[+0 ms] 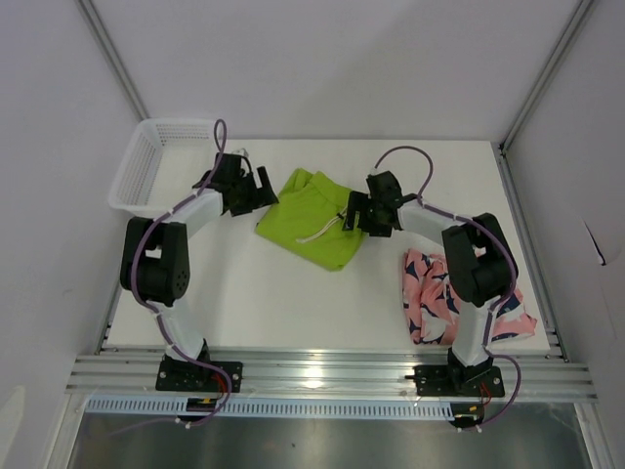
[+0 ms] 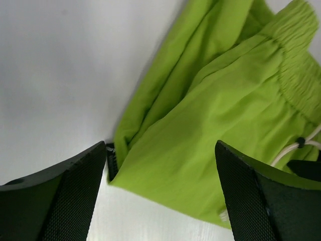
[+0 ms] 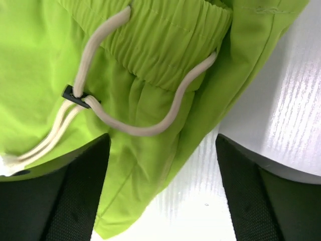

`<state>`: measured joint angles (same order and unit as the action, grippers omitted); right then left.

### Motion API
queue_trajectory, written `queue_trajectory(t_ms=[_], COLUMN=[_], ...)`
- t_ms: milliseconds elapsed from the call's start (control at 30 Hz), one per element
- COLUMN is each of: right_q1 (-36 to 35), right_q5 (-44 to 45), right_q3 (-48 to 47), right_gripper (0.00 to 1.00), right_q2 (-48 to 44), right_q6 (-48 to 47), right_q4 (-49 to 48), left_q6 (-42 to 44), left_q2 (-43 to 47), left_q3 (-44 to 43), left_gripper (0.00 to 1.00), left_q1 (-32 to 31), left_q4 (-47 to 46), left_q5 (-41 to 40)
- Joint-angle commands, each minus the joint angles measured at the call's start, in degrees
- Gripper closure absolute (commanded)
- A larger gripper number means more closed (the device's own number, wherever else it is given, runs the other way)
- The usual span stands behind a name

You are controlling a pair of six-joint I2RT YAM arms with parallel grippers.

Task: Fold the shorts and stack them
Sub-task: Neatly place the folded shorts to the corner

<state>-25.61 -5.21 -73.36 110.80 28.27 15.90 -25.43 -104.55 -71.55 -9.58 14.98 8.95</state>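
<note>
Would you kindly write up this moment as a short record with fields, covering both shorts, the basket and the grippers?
green shorts: rumpled mid-table, drawstring loose
pink shorts: near right, partly behind the right arm
basket: far left corner of the table
left gripper: open, at green shorts' left edge
right gripper: open, over their waistband
stack: not yet started

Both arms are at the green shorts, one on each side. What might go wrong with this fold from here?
1. The loose drawstring loops just ahead of the open right fingers; they may pinch cord instead of fabric.
2. The green shorts lie in bunched layers by the left fingers; grabbing one layer could skew the fold.
3. The pink shorts lie partly under the right arm, which might drag them.
</note>
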Motion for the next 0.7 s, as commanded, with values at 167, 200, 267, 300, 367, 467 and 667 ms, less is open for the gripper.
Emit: queue_trajectory(t_ms=[167, 200, 267, 300, 367, 467, 667], right_q1=[4.24, 4.86, 5.83, 5.83, 5.83, 5.83, 5.74], right_q5=[-9.27, -10.86, -13.15, -13.33, -13.42, -13.68, -14.47], right_q3=[6.11, 6.82, 8.40, 8.93, 11.03, 12.28, 11.49], right_gripper=[0.10, 0.10, 0.10, 0.11, 0.12, 0.14, 0.16], right_q2=[-1.47, -1.21, -0.77, -0.76, -1.29, -1.82, -1.47], right_q6=[-0.95, 0.63, 1.87, 2.48, 4.50, 6.01, 5.92], right_q4=[-6.75, -7.46, -9.39, -10.01, -12.55, -14.76, -15.20], left_q6=[0.64, 1.69, 3.19, 4.76, 6.70, 7.85, 10.23], left_q2=[-3.73, -5.03, -7.23, -8.55, -12.85, -17.78, -23.76], left_q3=[-9.04, -10.87, -14.38, -17.28, -22.46, -26.52, -32.16], left_gripper=[0.01, 0.01, 0.01, 0.01, 0.01, 0.01, 0.01], left_q1=[-0.44, -0.44, -0.44, -0.44, -0.26, -0.17, -0.26], left_q4=[-3.29, -2.51, -0.84, 1.43, 4.86, 8.73, 13.48], left_q5=[7.39, 7.92, 9.50, 10.12, 11.95, 15.21, 16.98])
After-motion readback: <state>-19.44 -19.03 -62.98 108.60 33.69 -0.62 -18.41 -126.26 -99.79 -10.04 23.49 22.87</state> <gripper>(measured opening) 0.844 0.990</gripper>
